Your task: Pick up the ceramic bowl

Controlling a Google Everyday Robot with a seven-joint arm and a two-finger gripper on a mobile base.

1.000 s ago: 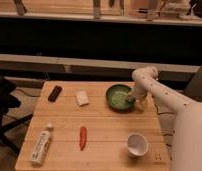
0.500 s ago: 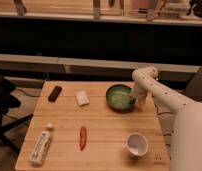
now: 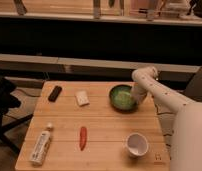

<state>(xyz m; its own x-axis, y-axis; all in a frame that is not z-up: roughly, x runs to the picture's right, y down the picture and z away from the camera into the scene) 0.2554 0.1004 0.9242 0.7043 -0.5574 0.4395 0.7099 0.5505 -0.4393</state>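
Little has been moved since the earlier frames: the gripper (image 3: pixel 139 98) is kept at the right rim of the bowl (image 3: pixel 122 97), and its fingers have been drawn together there.

The fingers are seen pressed together, seemingly pinched on the bowl's right rim, though the contact itself is partly hidden by the arm. The bowl is found resting flat on the far right part of the table (image 3: pixel 109 132), well apart from the white cup (image 3: pixel 137 144) nearer the front edge. The bowl is judged stiff, fairly heavy, glazed and slippery, and breakable if dropped. Hold is best taken across the rim, one finger inside and one outside, and the lift should be kept level.
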